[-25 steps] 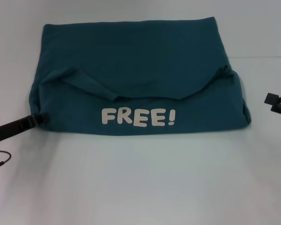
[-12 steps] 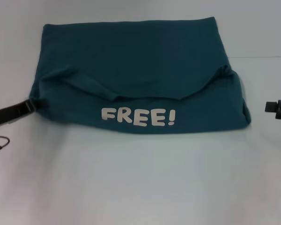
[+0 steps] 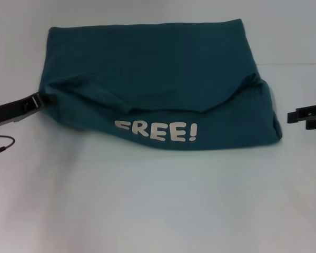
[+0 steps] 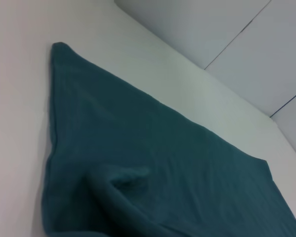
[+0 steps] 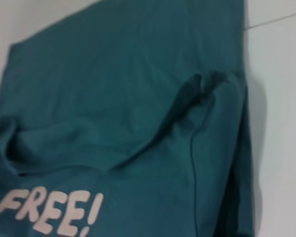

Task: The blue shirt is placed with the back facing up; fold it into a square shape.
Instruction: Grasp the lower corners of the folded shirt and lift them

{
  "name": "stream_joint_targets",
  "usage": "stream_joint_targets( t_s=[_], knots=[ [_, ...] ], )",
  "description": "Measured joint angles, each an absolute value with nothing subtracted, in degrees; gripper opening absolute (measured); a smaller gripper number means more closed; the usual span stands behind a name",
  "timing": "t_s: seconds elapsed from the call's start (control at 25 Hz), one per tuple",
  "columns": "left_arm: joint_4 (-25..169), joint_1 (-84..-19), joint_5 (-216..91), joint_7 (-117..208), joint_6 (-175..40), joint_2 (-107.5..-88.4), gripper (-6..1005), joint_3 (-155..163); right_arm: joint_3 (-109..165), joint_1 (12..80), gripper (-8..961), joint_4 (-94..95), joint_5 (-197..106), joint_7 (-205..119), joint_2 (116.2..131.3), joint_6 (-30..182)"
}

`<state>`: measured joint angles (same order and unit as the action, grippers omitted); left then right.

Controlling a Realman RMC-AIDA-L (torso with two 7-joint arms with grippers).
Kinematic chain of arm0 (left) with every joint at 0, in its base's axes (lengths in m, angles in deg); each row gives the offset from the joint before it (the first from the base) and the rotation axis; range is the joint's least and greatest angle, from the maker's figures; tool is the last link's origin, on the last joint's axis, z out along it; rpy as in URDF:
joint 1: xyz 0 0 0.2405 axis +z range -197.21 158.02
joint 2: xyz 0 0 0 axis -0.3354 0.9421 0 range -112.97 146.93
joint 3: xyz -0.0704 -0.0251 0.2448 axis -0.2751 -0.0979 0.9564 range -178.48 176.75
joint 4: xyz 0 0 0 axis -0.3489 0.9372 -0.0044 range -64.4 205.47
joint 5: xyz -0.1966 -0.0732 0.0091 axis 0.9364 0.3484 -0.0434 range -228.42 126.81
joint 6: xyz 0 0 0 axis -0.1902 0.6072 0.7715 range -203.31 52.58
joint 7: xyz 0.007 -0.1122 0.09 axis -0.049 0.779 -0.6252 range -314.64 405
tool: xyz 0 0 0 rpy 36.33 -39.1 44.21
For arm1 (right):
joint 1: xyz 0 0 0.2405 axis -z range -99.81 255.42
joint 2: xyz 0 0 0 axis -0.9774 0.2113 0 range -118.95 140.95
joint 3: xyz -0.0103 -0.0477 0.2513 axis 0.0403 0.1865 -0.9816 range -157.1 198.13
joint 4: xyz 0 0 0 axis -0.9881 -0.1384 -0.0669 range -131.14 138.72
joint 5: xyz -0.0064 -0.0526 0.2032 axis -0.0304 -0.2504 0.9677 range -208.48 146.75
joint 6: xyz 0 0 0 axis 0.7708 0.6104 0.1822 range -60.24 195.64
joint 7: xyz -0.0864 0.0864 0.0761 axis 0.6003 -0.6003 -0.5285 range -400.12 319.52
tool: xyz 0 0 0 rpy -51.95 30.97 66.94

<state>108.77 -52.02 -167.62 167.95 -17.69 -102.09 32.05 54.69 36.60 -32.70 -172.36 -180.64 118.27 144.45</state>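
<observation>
Blue shirt (image 3: 152, 79) lies part-folded on table (image 3: 158, 200). Left gripper (image 3: 36, 101) pinches shirt's left edge; right gripper (image 3: 305, 117), just off shirt's right edge, is open. Risk: one-sided pull skews fold.

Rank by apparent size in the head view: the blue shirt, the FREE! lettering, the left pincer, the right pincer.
1. blue shirt, by far the largest.
2. FREE! lettering.
3. left pincer and right pincer: both are cut off by the frame edges and look similar, so I won't rank them.
</observation>
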Motion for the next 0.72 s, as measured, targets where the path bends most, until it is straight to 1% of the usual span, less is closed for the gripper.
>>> stream_joint_targets(
  t_s=[0.24,0.48,0.72],
  knots=[
    [108.77,-52.35,-167.58,168.07,-17.89,-102.05,35,31.84,57.99,34.4,719,-30.47,-172.84,-181.56,119.86,140.13],
    [108.77,-52.5,-167.51,168.1,-18.16,-102.02,34,31.95,59.49,33.42,718,-27.03,-172.92,-181.6,120.14,136.21],
    [108.71,-52.69,-167.45,168.13,-18.26,-102.24,35,32.07,60.06,33.18,719,-26.46,-172.87,-181.57,121.53,132.86]
  ],
)
